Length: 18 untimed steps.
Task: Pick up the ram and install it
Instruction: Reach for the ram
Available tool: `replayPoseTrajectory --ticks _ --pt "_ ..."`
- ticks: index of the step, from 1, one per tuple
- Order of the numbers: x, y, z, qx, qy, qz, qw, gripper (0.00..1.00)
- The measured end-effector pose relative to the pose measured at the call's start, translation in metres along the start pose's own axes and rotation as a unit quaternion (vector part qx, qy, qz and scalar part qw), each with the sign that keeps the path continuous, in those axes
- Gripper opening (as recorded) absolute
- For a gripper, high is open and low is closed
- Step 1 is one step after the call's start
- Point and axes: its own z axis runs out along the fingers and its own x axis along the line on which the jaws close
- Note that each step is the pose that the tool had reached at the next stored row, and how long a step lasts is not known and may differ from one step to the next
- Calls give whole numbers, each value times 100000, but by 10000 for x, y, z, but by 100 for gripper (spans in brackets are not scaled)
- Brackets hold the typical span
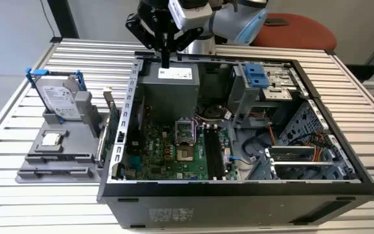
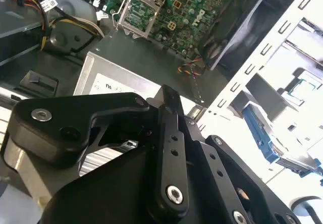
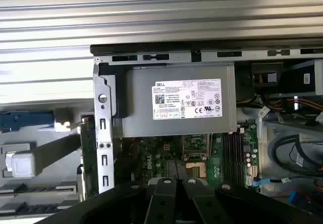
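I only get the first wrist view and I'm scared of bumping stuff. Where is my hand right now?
Observer: In the exterior view your hand hangs above the grey power supply, at the end of the open computer case farthest from that camera.
Operator: Okay! And what's beside the case?
Observer: On the exterior view's left, a silver hard drive in a blue frame stands upright in a grey rack, apart from your hand.
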Motion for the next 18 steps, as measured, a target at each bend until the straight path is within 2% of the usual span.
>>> replayPoseTrajectory --ticks 18 --pt "49 -3 -11 -2 0 7 100000 0"
